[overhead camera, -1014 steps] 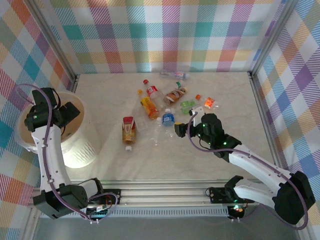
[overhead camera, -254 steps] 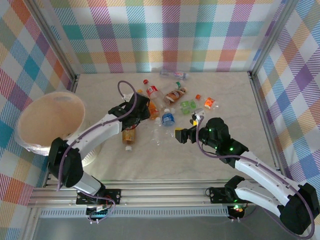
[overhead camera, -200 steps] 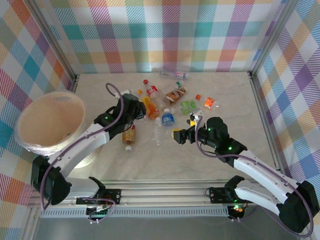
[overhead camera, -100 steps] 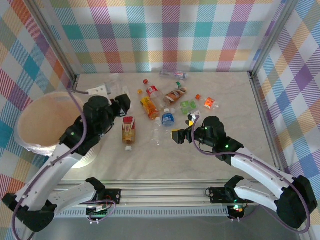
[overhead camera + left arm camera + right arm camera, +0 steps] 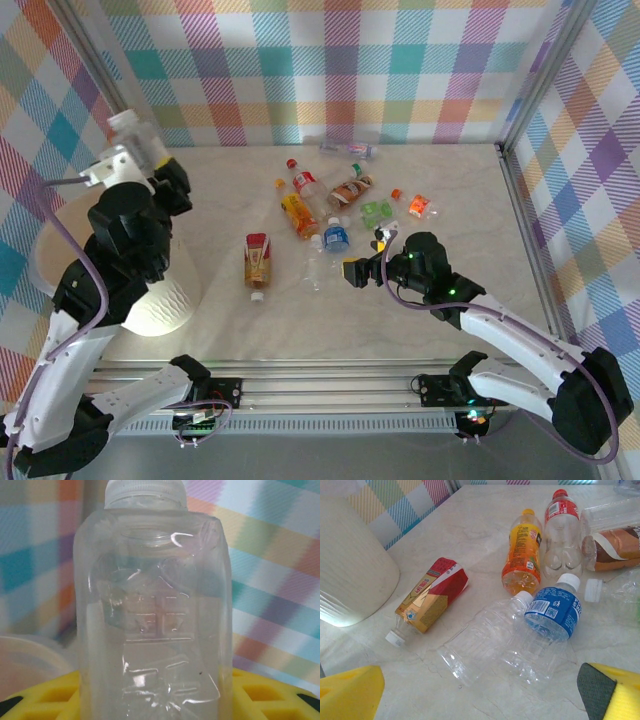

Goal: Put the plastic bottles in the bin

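One clear bottle [image 5: 152, 610] sticks straight out of the half-open left claw [image 5: 137, 160], up above the bin [image 5: 170, 300] at the left edge of the desk [image 5: 230, 190]. The right claw [image 5: 367, 254] is wide open, holding nothing.

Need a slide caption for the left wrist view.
Left tool half shut on a clear unlabelled bottle, white cap on, plaid wall behind.

We see left gripper [image 5: 132, 165] raised high over bin [image 5: 165, 295] at left, clamped on clear white-capped bottle [image 5: 137, 138]. Right gripper [image 5: 368, 255] low over table [image 5: 450, 180], jaws wide, nothing in them, just beside clear crushed bottle [image 5: 318, 270]. Other bottles lie scattered mid-table: red-gold bottle [image 5: 257, 260] nearest bin, and orange bottle [image 5: 298, 215], blue bottle [image 5: 336, 238] and brown bottle [image 5: 350, 189] bunched behind.
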Motion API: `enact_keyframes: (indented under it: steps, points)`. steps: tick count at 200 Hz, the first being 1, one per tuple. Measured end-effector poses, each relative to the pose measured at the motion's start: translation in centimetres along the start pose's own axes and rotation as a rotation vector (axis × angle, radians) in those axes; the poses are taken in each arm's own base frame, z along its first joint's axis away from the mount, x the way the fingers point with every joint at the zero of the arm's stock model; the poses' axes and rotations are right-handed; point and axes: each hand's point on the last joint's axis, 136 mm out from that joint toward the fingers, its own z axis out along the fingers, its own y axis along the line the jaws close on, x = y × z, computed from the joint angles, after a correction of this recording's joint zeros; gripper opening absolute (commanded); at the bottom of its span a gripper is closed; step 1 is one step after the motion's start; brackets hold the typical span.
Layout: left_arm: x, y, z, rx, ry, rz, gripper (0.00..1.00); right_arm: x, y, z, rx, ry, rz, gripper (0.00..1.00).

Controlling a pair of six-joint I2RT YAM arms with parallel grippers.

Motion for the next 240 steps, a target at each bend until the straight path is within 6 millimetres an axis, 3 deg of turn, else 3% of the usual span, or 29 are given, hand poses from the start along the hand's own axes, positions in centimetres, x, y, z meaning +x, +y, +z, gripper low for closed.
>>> enact_keyframes:
  steps: [42,79,124,150,171,200,240]
  points:
    - [-2.5,7.0,-0.9,-0.278,-0.064,0.049,0.48,-0.5,0.1,0.2,-0.004,-0.002,-0.001,1.00]
    - [-1.8,10.0,-1.4,-0.375,-0.025,0.070,0.48,-1.0,0.4,0.2,-0.015,-0.011,-0.003,1.00]
    - [1.6,12.1,1.8,-0.435,0.134,0.031,0.47,-1.1,0.5,-0.2,-0.013,-0.014,-0.004,1.00]
    - [4.6,15.2,3.6,-0.486,0.251,-0.062,0.46,-1.9,0.7,-1.0,-0.011,-0.044,-0.010,1.00]
    - [6.7,17.1,3.8,-0.504,0.327,-0.150,0.48,-2.3,0.7,-1.3,-0.007,-0.061,-0.012,1.00]
    - [8.4,17.3,4.3,-0.464,0.408,-0.214,0.49,-2.2,0.6,-1.3,-0.003,-0.060,-0.013,1.00]
    - [11.8,17.1,6.5,-0.421,0.560,-0.258,0.54,-1.9,0.5,-1.0,0.001,-0.045,-0.020,1.00]
